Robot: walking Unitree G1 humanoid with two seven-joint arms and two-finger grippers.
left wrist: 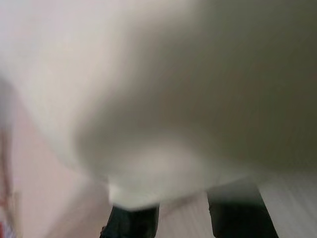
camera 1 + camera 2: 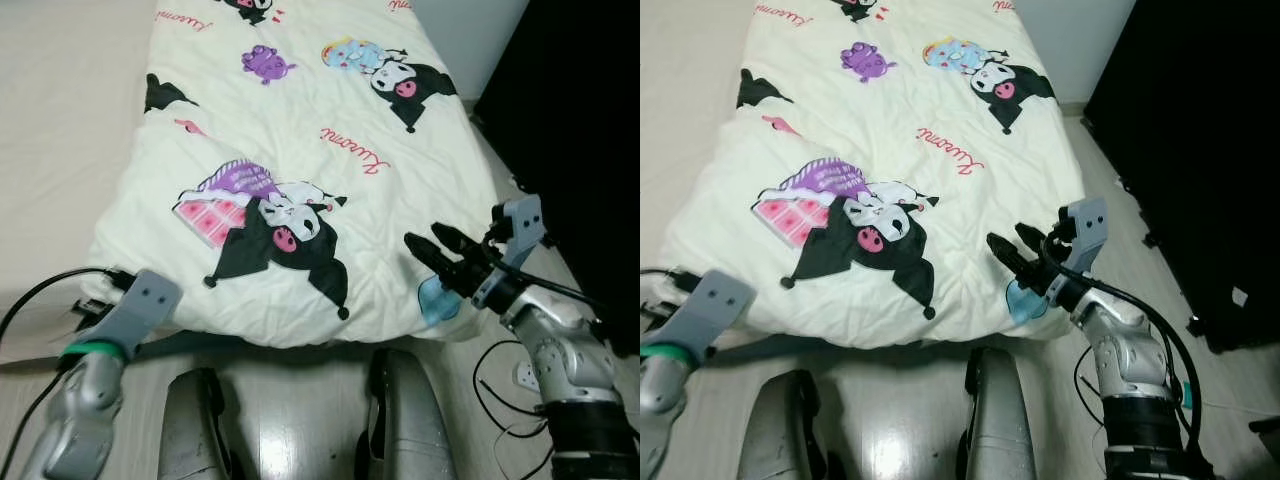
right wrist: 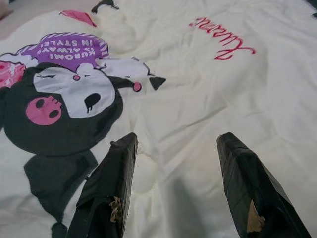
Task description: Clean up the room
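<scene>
Reading "KUROMI IS ALWAYS IN STYLE", blanket [image 3: 208, 84] faces open right gripper [image 3: 173, 163].

The left gripper [image 1: 183, 218] sits so close under the blanket [image 2: 300, 130] edge that the wrist view blurs into pale cloth. The blanket's far end is cut off.

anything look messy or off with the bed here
The blanket lies rumpled, its near edge hanging over the bed's foot with creases around the cartoon print. A loose cable trails on the floor by the right arm.
</scene>
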